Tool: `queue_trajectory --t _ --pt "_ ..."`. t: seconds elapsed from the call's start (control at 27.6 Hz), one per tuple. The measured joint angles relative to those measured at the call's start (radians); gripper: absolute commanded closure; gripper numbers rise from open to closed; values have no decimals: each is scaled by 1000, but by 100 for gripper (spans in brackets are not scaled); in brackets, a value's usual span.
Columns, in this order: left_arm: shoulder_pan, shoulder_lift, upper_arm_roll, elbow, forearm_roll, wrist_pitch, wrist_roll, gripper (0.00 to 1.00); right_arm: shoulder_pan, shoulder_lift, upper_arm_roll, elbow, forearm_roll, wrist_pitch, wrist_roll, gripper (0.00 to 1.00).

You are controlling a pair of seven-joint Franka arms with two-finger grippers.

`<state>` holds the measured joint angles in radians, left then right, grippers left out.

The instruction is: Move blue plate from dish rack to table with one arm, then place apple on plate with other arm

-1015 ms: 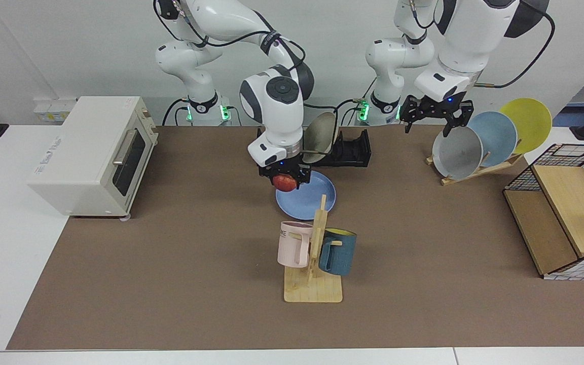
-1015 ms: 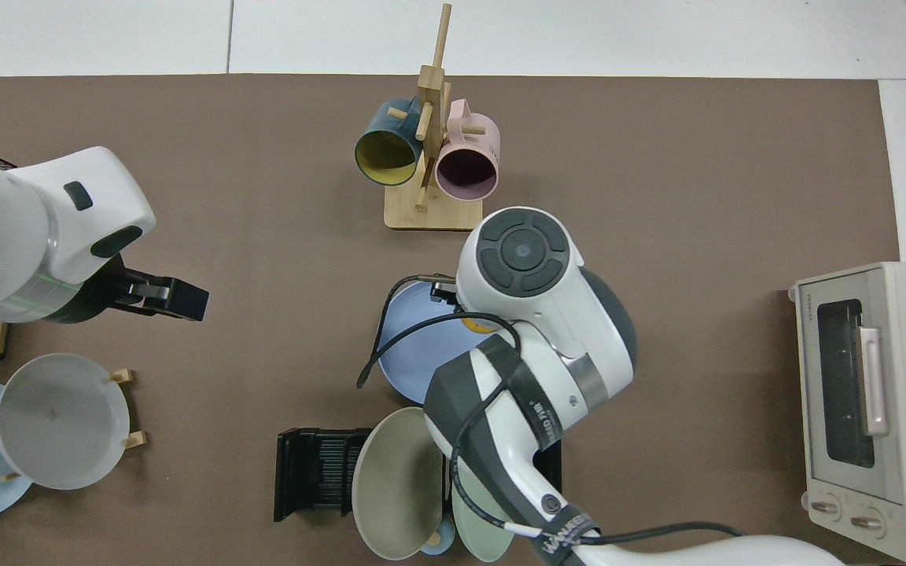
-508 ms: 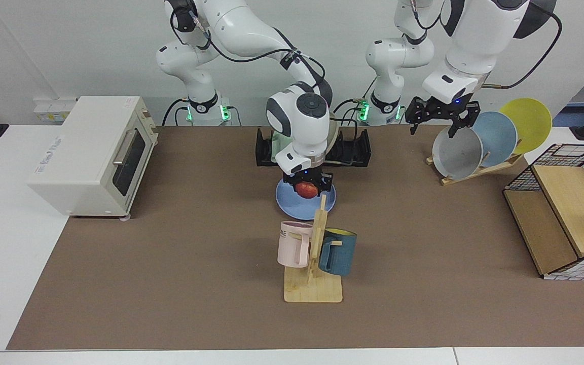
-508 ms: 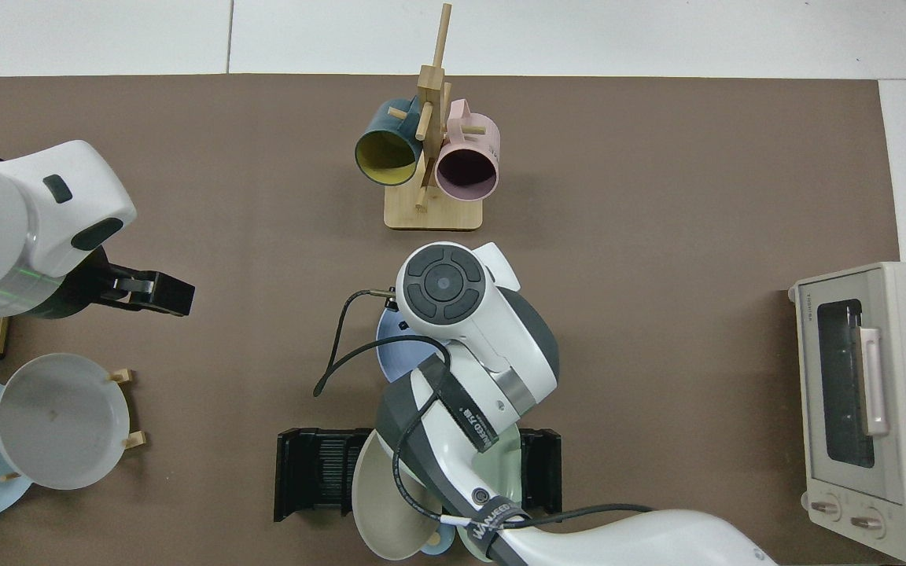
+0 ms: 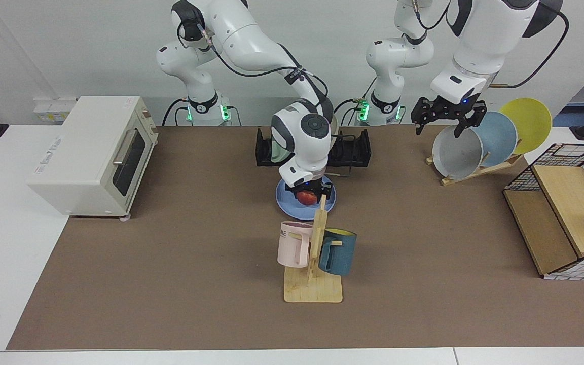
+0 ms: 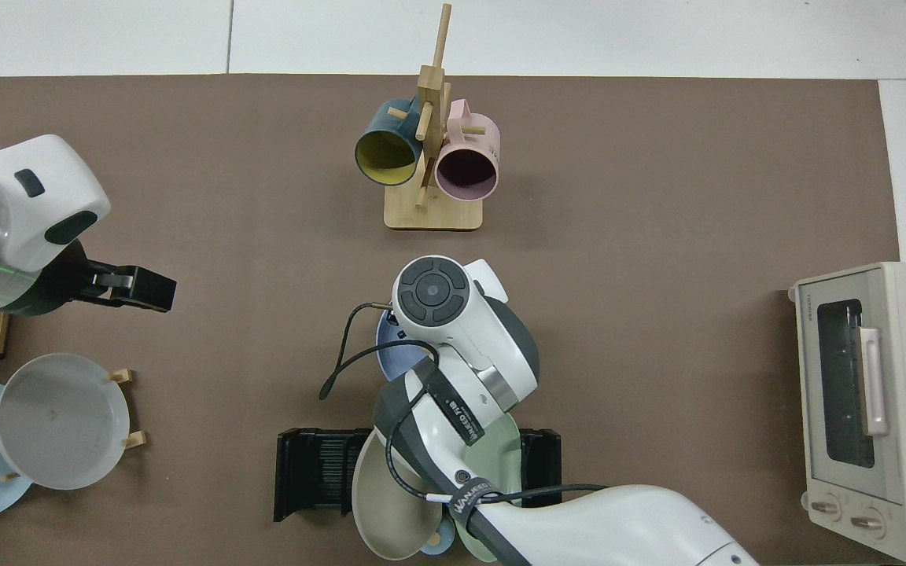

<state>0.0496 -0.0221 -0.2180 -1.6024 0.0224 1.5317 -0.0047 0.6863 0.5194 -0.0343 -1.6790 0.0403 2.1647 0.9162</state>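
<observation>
Mid-frame, facing view: right gripper (image 5: 307,194) is pinching round red apple (image 5: 306,196) over matte blue plate (image 5: 292,205).
Top view: arm is hiding apple.
Upper right: left gripper (image 5: 448,117) is hanging spread, waiting.

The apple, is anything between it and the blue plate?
Nothing visible. The right pincer holds the apple low over the blue plate, which lies flat on the table. The mug tree stands beside it, toward the camera. The left pincer waits open near the grey plate.
</observation>
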Motion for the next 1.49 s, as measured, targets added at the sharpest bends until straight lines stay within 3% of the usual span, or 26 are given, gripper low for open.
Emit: queue_trajectory --t 0.04,0.07,0.11,0.47,0.8,1.05,1.49 --pt "2 0 1 0 0 0 0 0 0 0 0 -3 2 0 0 58" --pt "4 0 3 0 0 0 0 0 0 0 0 -6 5 0 0 20" --pt "6 0 4 0 0 0 0 0 1 0 0 -7 7 0 0 0" --pt "12 0 14 0 0 0 0 0 8 -31 -3 -3 15 -29 0 0" --pt "12 0 14 0 0 0 0 0 -34 -193 -25 9 15 -112 -84 0" --pt "12 0 14 0 0 0 0 0 -166 -286 -29 7 12 -151 -344 0" --pt "12 0 14 0 0 0 0 0 -458 -319 -36 4 3 -176 -861 0"
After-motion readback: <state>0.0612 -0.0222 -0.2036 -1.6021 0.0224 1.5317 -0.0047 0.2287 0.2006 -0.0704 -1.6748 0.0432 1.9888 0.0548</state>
